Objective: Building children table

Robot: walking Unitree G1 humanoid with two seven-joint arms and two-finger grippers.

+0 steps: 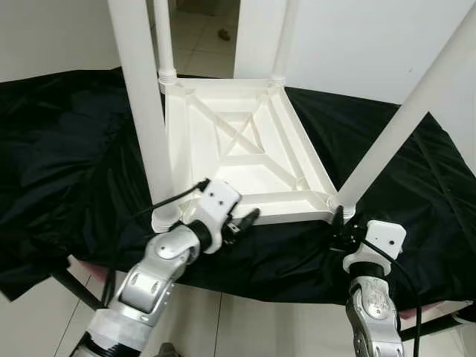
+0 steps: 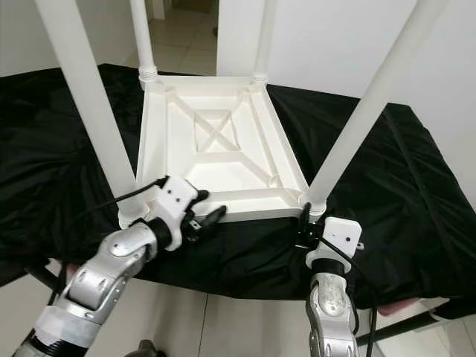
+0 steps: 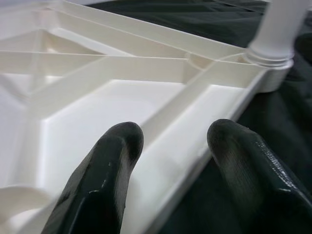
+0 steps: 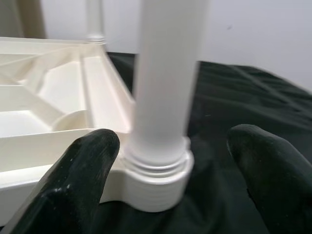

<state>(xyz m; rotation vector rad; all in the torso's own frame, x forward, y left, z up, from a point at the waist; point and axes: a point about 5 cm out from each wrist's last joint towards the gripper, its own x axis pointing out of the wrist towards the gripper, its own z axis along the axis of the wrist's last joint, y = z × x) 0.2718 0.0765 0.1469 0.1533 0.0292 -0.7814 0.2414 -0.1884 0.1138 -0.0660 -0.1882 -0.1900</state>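
A white plastic children's table [image 1: 245, 149] lies upside down on a black cloth [image 1: 67, 163], all its legs pointing up. My left gripper [image 1: 249, 219] is open at the table's near rim [image 3: 195, 146], one finger over the rim and one outside it. My right gripper [image 4: 170, 170] is open, its fingers on either side of the near right leg [image 4: 163, 73] at its socket [image 1: 342, 204]. The near left leg [image 1: 141, 97] rises beside my left wrist.
The cloth covers a low platform [image 1: 446, 309] whose front edge runs just below my grippers. White tiled floor [image 1: 223, 327] lies in front. A white wall [image 1: 357, 44] stands behind, with a doorway [image 1: 201, 37] at the back.
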